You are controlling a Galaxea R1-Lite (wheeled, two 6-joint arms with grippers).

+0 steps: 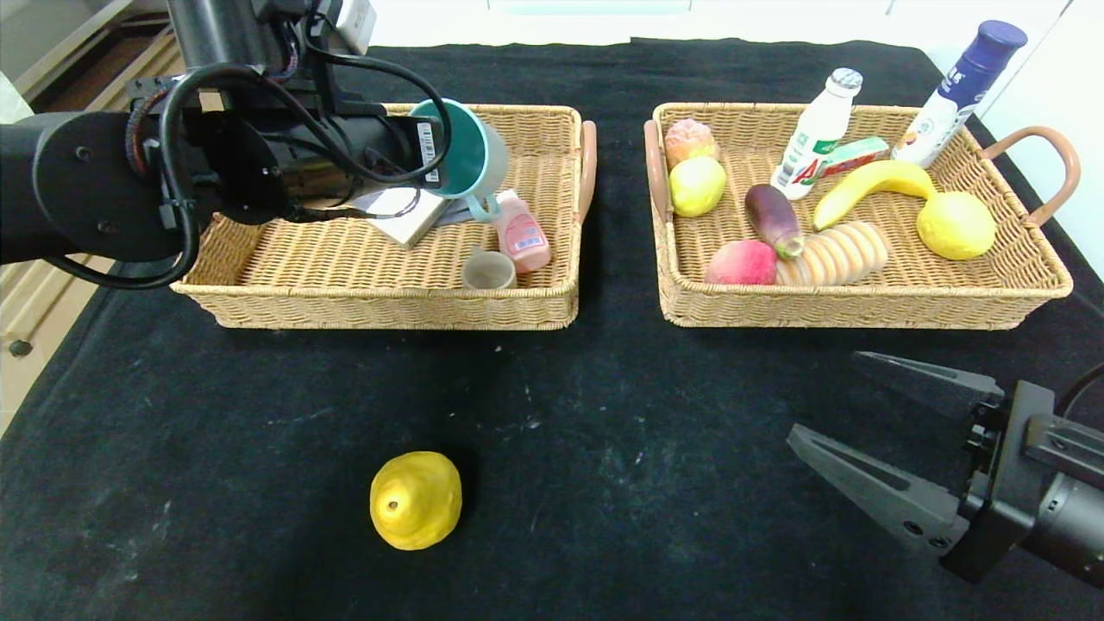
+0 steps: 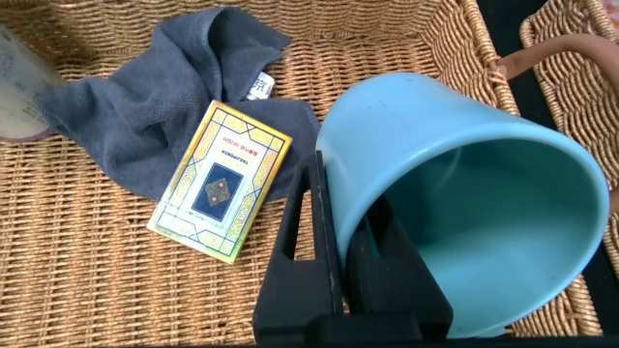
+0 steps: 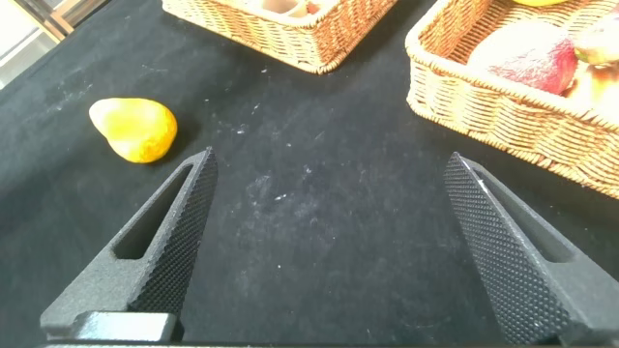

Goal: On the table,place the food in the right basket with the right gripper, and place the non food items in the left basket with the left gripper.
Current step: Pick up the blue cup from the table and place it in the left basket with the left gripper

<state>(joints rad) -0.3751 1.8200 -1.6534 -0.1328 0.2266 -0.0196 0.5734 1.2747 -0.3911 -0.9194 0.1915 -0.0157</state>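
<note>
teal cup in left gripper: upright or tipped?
Tipped. The teal cup lies on its side over the left basket, mouth sideways, rim pinched by the left gripper.

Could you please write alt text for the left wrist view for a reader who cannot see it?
The left gripper is shut on the rim of a teal cup, holding it tipped over the left basket. Below, in the basket, a patterned card box lies partly on a grey cloth.
</note>
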